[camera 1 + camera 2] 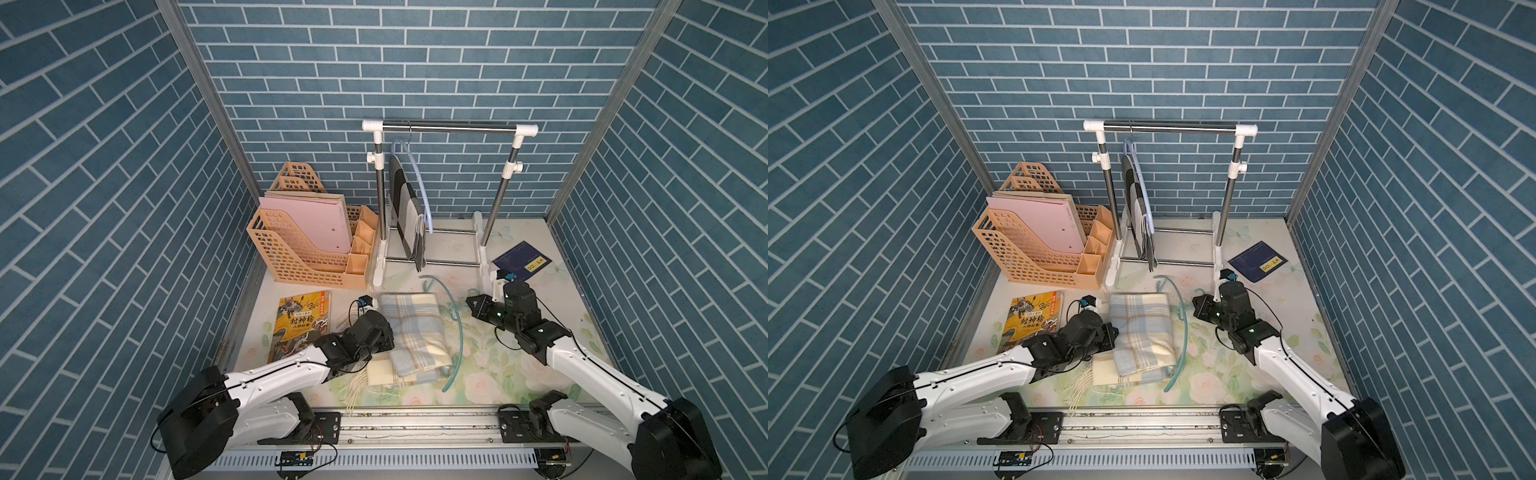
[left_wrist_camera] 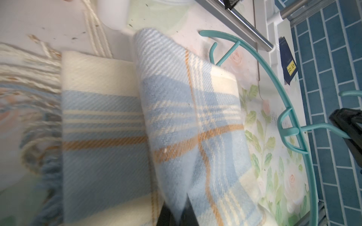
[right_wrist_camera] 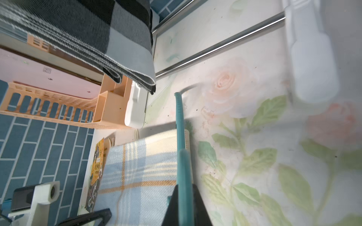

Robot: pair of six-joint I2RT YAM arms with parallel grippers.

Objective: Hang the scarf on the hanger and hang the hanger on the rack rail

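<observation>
Scarf [image 1: 415, 328] lies on the counter [image 1: 519, 374]; we see left gripper [image 2: 177, 211] pinching it and right gripper [image 3: 185, 195] pinching the hanger [image 3: 179, 117].

The scarf [image 1: 415, 328] is plaid: pale blue and cream crossed by thin orange-tan lines, with a cream fringe. The hanger [image 2: 292, 131] is teal. The tabletop [image 1: 519, 361] carries pale pink roses and green leaves on white. The walls [image 1: 415, 62] show blue bricks with light joints. The organiser [image 1: 299, 257] is peach lattice, its folder [image 1: 320, 224] pink. The book [image 1: 299, 324] is yellow-orange, the booklet [image 1: 521, 259] navy with 1 yellow label. The hung cloth [image 1: 405, 208] is checked grey and black.
</observation>
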